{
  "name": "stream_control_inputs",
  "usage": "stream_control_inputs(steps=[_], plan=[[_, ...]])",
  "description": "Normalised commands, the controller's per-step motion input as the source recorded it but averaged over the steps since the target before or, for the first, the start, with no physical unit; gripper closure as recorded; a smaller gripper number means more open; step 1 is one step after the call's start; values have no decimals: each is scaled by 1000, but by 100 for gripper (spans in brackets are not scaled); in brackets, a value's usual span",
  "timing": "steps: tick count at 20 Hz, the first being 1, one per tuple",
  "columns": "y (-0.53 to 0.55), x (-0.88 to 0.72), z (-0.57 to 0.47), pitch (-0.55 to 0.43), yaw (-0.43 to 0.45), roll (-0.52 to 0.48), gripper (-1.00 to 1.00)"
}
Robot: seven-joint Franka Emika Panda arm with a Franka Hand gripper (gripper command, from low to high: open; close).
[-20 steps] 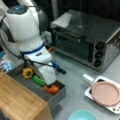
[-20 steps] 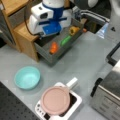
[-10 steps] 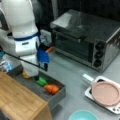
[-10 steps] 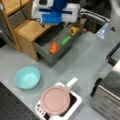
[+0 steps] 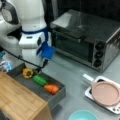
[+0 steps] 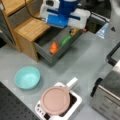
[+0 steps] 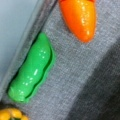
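Observation:
An open grey drawer (image 5: pixel 57 97) holds a yellow pepper (image 5: pixel 28 73), a green pea pod (image 5: pixel 40 80) and an orange carrot (image 5: pixel 51 89) in a row. My gripper (image 5: pixel 45 59) hangs on the white and blue hand just above the drawer's far end, nearest the pepper and the pod. In a front view the hand (image 6: pixel 62 21) covers the drawer's back, with the carrot (image 6: pixel 53 47) and pod (image 6: pixel 65 40) showing below it. The wrist view looks straight down on the pod (image 7: pixel 32 72), the carrot (image 7: pixel 80 17) and a bit of pepper (image 7: pixel 10 115); no fingers show there.
A toaster oven (image 5: pixel 87 40) stands behind the drawer. A pink pan (image 5: pixel 106 93) rests on a white stove (image 6: pixel 75 103), with a teal bowl (image 6: pixel 27 77) near it. The wooden cabinet (image 5: pixel 17 100) borders the drawer.
The arm has risen away from the drawer, and the hand now sits higher above the vegetables. The vegetables have not moved.

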Motion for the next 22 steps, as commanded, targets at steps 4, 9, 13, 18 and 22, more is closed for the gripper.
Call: stream_control_inputs(steps=[4,9,13,18,22], plan=[[106,73,109,92,-274,147,-100],[153,87,114,95,-330,172,-100],[228,123,135,147,-377,151,-100],[243,180,176,120,-287,172,-100],[250,221,131,38,-285,155,-100]])
